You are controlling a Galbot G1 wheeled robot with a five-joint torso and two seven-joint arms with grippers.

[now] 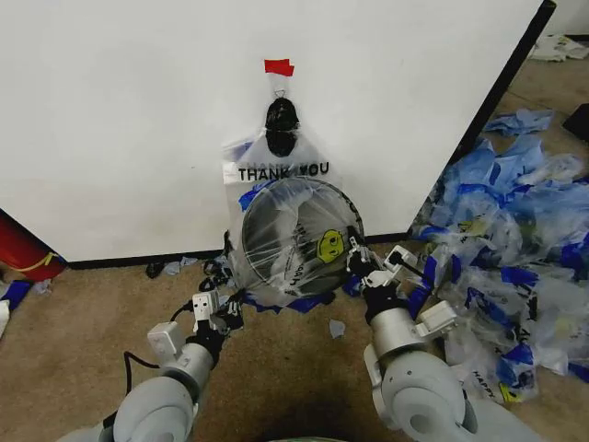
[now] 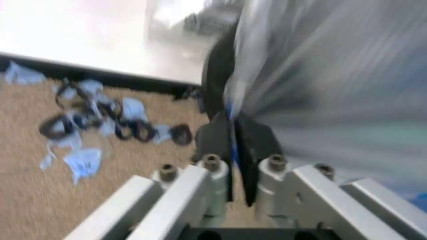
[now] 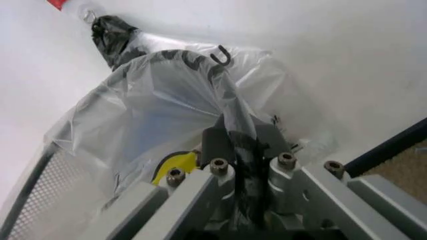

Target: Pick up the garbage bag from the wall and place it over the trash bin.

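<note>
The garbage bag [image 1: 281, 170], clear plastic with black "THANK YOU" print and a yellow smiley [image 1: 330, 245], hangs on the white wall [image 1: 110, 110] from a black hook [image 1: 282, 118] under red tape [image 1: 279, 66]. Its lower part is stretched across the round rim of the black mesh trash bin [image 1: 354, 210], which stands at the wall's foot. My left gripper [image 1: 227, 311] [image 2: 233, 137] is shut on the bag's blue-edged lower left rim. My right gripper [image 1: 361, 263] [image 3: 239, 140] is shut on the bag's plastic [image 3: 167, 95] at the bin's right side; bin mesh [image 3: 40, 200] shows beside it.
A large heap of blue-and-clear plastic bags [image 1: 515, 239] covers the carpet to the right. A red cylinder [image 1: 23, 253] lies at the far left by the wall. Black rings and blue scraps [image 2: 113, 125] litter the floor near the wall's black base strip [image 1: 138, 261].
</note>
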